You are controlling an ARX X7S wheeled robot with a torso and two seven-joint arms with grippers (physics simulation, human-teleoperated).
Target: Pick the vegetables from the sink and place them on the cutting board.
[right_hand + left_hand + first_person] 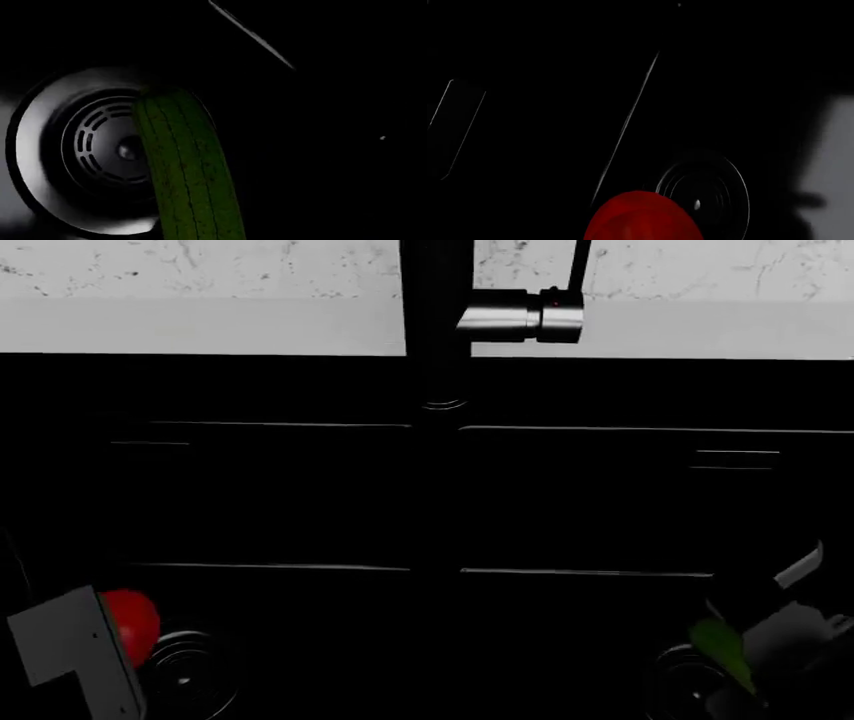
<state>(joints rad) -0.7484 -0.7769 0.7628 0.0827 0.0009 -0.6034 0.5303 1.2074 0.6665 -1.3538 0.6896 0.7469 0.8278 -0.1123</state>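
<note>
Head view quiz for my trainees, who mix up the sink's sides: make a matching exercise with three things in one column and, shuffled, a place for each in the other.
Things:
1. tomato
2. green vegetable
3. faucet

Places:
A. over the divider between the two basins, at the back
B. left basin, beside its drain
C. right basin, beside its drain

Pairs: 1-B, 2-C, 3-A

tomato (642,217): red, at frame edge | drain (704,187): round, just beside it | sink (547,150): black basin
</note>
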